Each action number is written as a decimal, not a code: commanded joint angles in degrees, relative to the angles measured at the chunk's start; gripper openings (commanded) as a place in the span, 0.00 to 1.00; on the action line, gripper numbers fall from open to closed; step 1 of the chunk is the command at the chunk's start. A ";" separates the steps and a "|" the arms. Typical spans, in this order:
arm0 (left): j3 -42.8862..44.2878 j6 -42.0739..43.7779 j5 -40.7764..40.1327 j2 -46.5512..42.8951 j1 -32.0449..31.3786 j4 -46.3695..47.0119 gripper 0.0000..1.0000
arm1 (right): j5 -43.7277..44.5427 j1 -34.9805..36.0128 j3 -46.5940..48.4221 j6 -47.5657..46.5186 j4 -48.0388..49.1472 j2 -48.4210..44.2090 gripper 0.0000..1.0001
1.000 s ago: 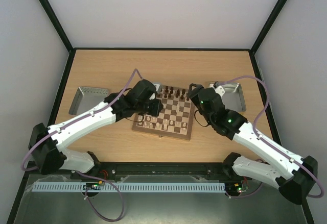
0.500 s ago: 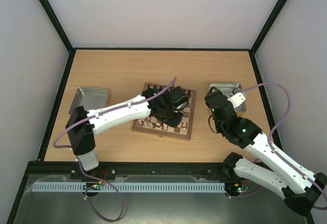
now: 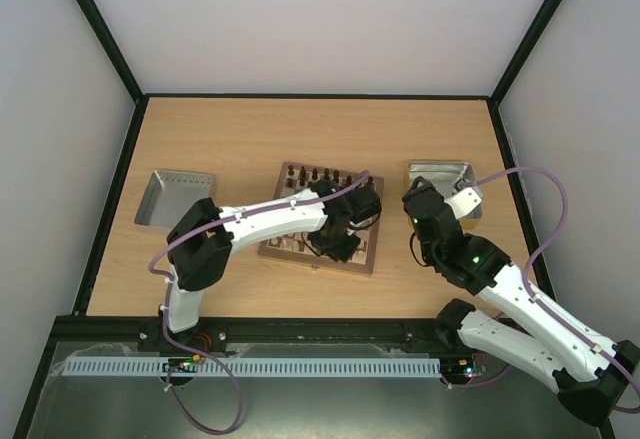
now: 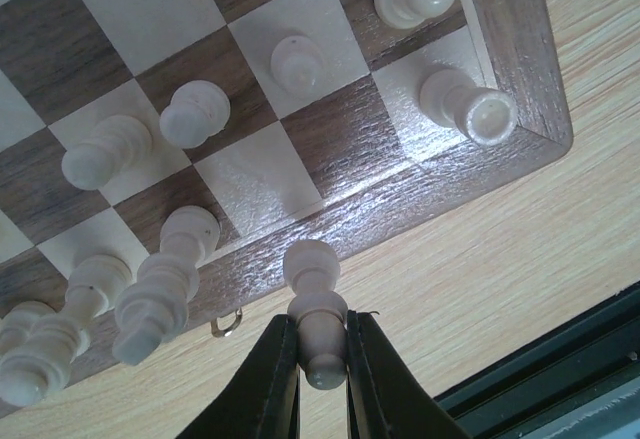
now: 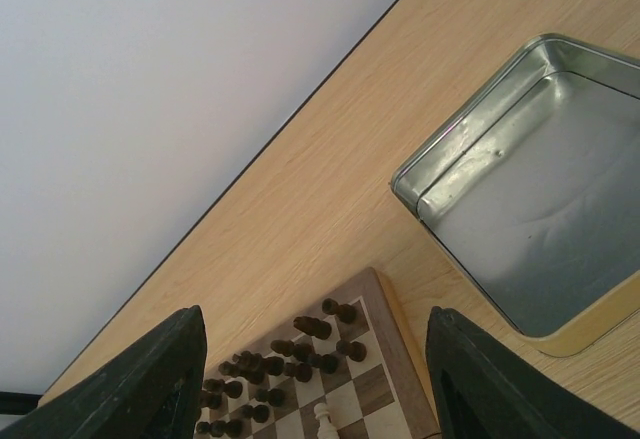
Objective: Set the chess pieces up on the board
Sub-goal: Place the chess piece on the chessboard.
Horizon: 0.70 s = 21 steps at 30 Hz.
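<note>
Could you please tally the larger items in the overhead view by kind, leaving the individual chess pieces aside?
Metal trays: 2
Chessboard: 1
Robot arms: 2
Total: 5

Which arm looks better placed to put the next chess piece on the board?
Left. The left gripper is shut on a cream piece over the board edge; the right gripper hangs open and empty near the metal tray.
</note>
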 commanded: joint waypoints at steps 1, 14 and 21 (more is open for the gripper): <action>2.02 1.70 -0.41 1.70 0.04 -2.54 0.06 | 2.78 -0.27 -0.73 0.35 -1.13 -0.48 0.60; 1.74 3.11 0.07 4.37 2.24 0.66 0.08 | 1.29 -0.20 -0.99 0.13 -0.16 0.40 0.60; 2.08 3.10 -1.86 5.34 2.66 1.13 0.09 | 0.34 -0.20 -1.34 0.22 0.52 0.74 0.60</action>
